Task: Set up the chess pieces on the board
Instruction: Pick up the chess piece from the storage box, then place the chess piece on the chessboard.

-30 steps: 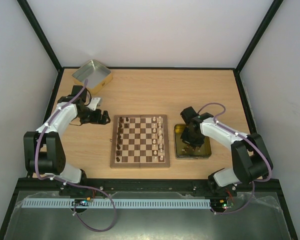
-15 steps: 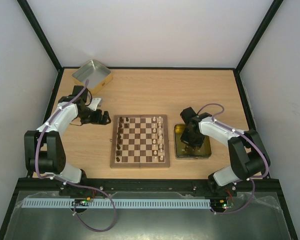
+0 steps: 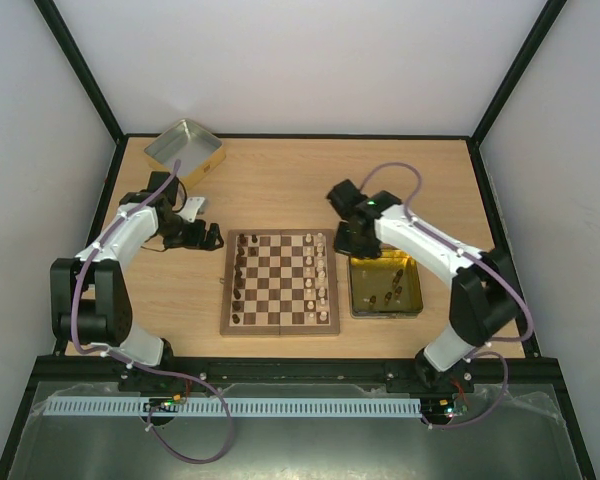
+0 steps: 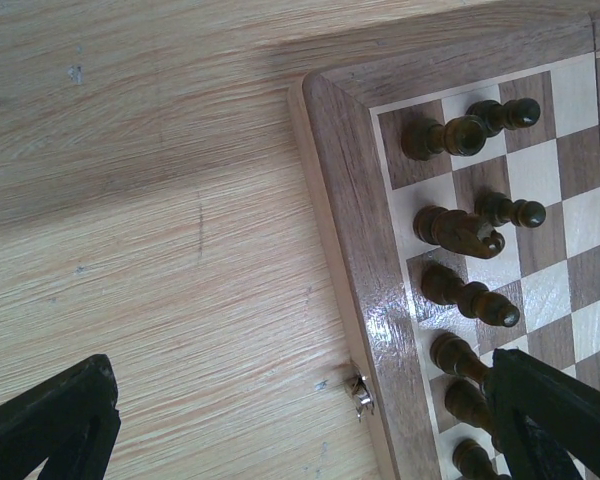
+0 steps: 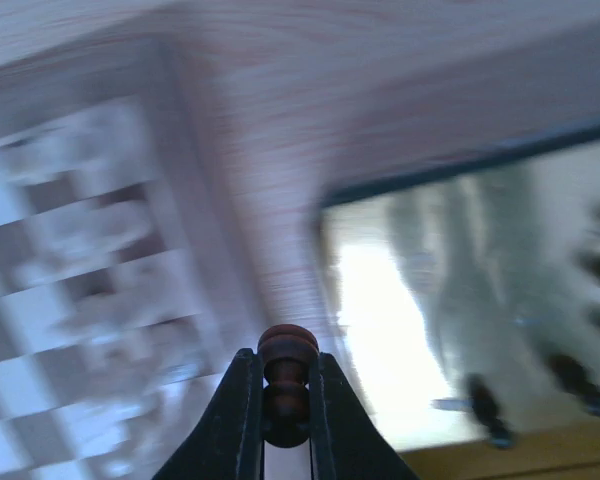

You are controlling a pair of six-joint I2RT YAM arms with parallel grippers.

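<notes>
Pinching a dark brown wooden chess piece, the right gripper hovers between the checkered wooden chessboard and a yellow-gold square tin; the left gripper hangs spread wide.

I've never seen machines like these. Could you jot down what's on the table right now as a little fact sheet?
Chessboard: mid-table, dark pieces along its left edge, cream pieces along its right
Right gripper: shut on a dark brown piece, between chessboard and gold tin
Left gripper: open, holding nothing, by the board's far-left corner
Gold tin: right of the board, a few pieces inside
Silver tin: far-left table corner
</notes>
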